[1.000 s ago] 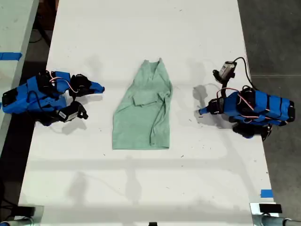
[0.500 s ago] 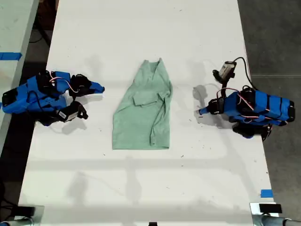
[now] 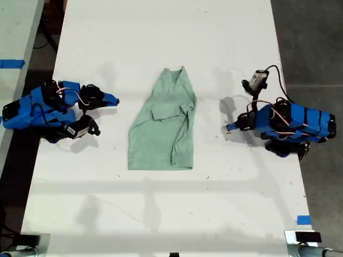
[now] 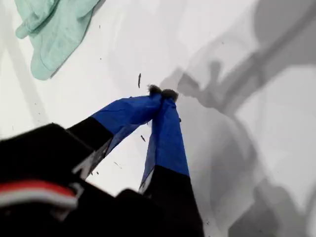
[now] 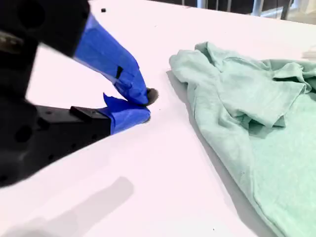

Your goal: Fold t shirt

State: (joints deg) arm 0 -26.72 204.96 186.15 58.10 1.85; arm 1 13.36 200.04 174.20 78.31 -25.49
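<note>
A white table (image 3: pixel 161 225) seen from above. At the exterior view's left, my second gripper (image 3: pixel 113 100) rests clenched and empty. In the middle lies the t shirt (image 3: pixel 163 124), partly folded and wrinkled. At the exterior view's right, my first gripper (image 3: pixel 229 127) rests clenched, also empty, apart from the cloth
</note>
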